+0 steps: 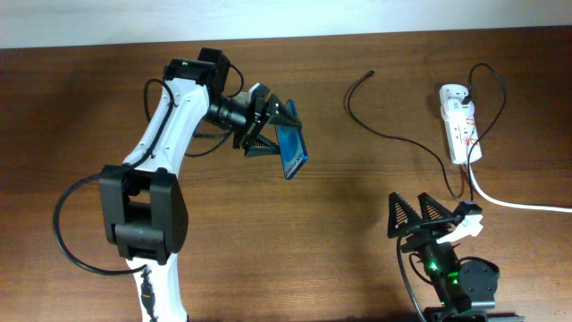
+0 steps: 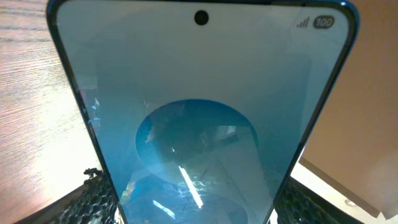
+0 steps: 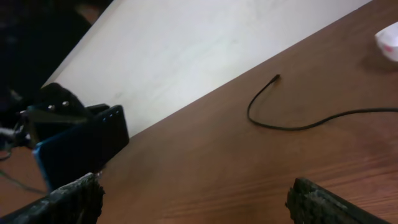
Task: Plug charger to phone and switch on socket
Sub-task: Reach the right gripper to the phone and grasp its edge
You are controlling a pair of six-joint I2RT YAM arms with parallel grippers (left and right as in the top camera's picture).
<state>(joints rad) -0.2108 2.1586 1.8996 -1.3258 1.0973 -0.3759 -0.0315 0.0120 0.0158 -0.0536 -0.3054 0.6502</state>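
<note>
1. Overhead, the light is even and the picture sharp. A soft shadow lies on the table just beside the left gripper.
2. In the left wrist view the phone between the fingers glows bright, with white streaks of reflection close to them. Its edges bow outward, and the wood left of the gripper is washed pale.
3. The right wrist view is dim and soft. The right gripper has blurred fingertips, the corner far to its left is nearly black, and the pale surface ahead is brightest.
</note>
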